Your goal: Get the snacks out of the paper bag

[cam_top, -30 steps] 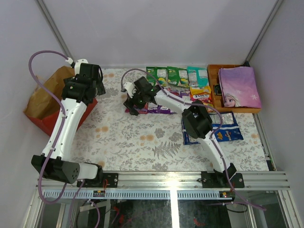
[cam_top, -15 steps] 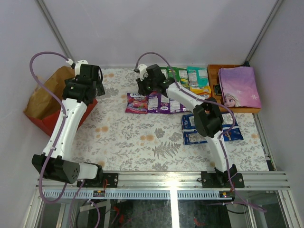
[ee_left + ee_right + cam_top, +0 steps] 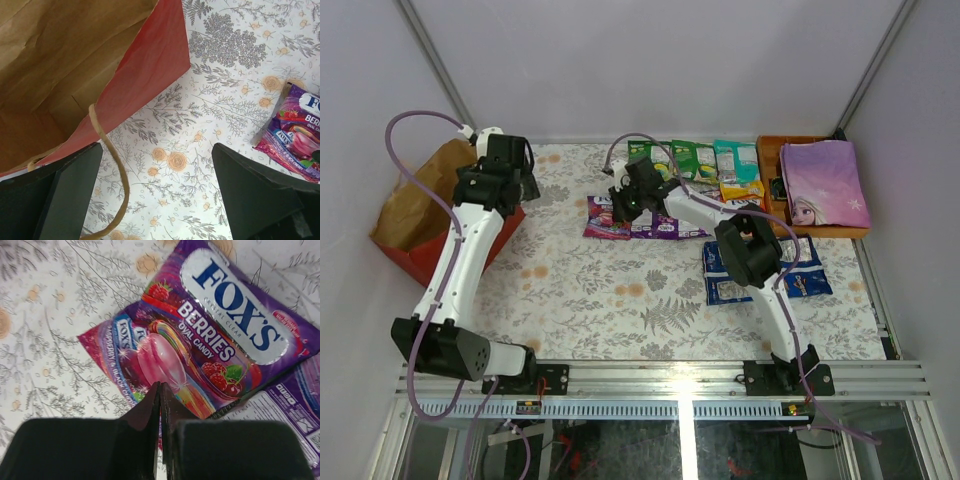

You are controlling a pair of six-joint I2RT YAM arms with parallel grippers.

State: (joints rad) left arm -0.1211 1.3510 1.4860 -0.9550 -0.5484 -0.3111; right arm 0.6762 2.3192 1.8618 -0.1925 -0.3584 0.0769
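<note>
My right gripper (image 3: 160,387) has its fingers pressed together with nothing between them. The tips sit just above the purple Fox's Berries packet (image 3: 215,340), which lies flat on the floral tablecloth (image 3: 50,315) and touches a second purple packet (image 3: 295,405). My left gripper (image 3: 155,150) is spread wide at the mouth of the red paper bag (image 3: 150,75) on the table's left edge, with its rope handle (image 3: 112,165) trailing on the cloth by my left finger. Green packets (image 3: 672,158), a teal packet (image 3: 734,158), a yellow-red packet (image 3: 742,192) and the blue bag (image 3: 805,280) lie on the table, well apart from the paper bag.
</note>
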